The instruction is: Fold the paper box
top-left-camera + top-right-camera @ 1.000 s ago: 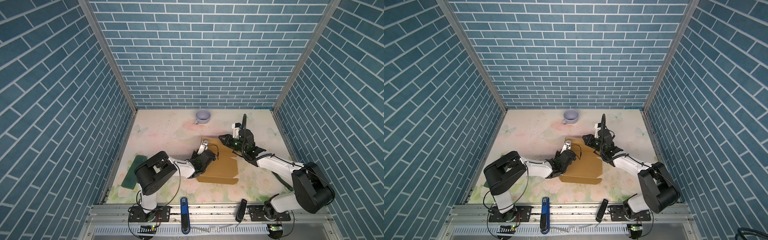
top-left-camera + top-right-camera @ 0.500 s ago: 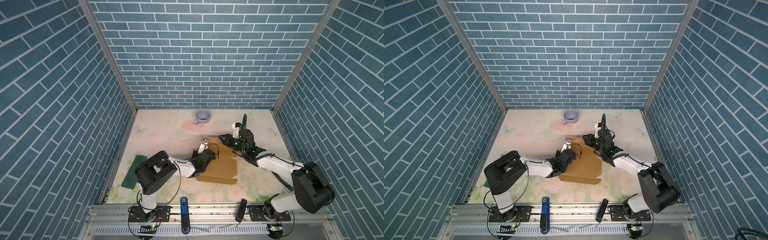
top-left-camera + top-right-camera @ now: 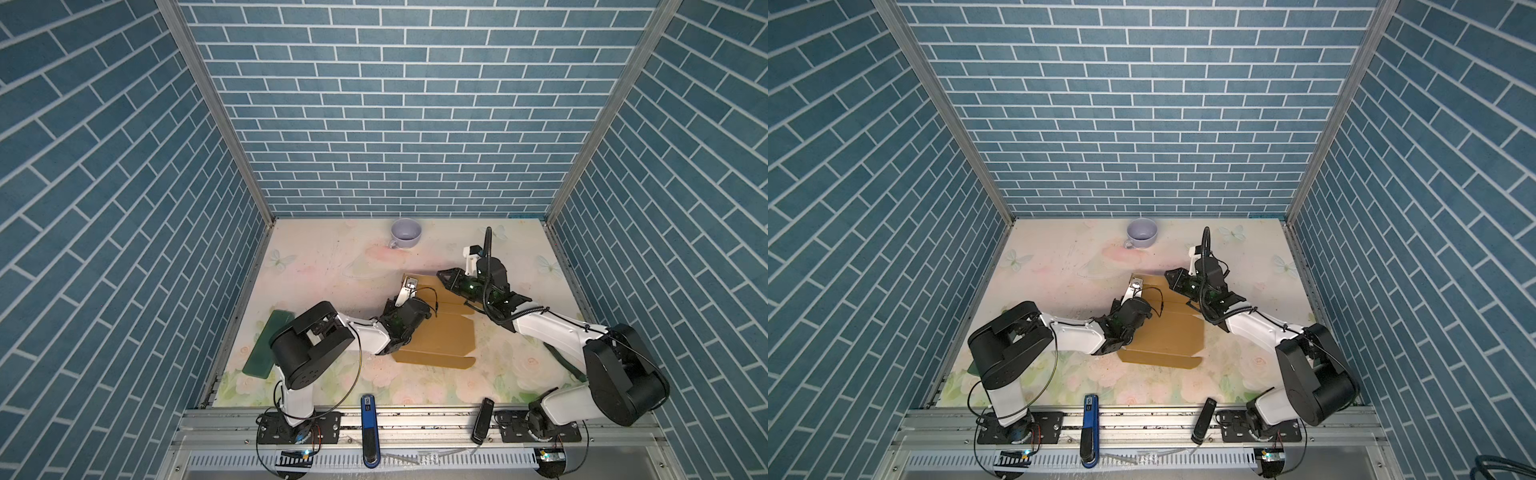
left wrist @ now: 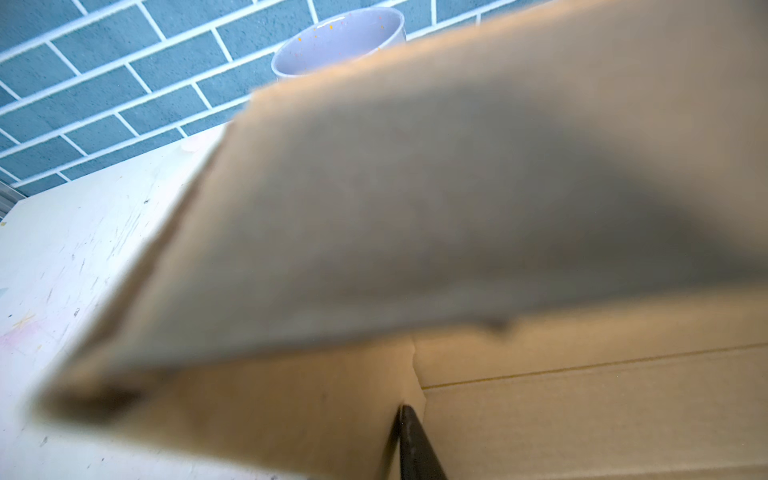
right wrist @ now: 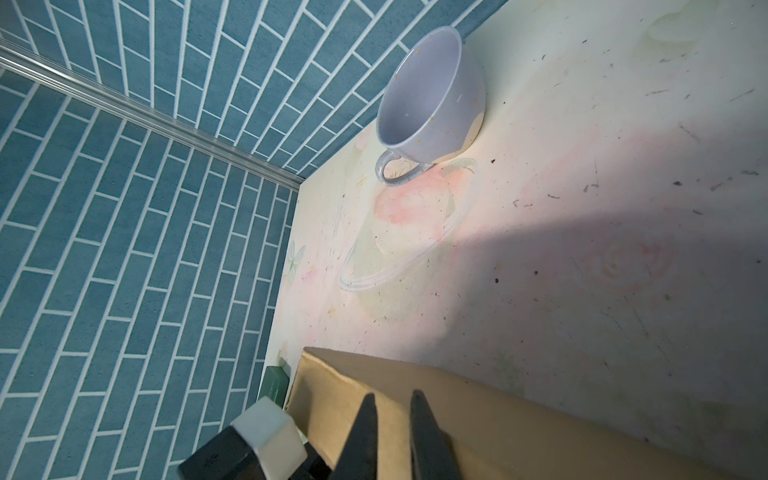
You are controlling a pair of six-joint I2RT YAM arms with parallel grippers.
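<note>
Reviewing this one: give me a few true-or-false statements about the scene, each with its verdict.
1. The cup stands upright at the back of the table. True.
2. The green board lies on the box. False: it lies apart from the box, at the table's left edge.
3. The right gripper is at the box. True.
4. The box is folded shut. False: it is open, much of it lying flat.

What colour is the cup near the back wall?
Pale lavender cup, orange-speckled; right wrist view shows it best.
</note>
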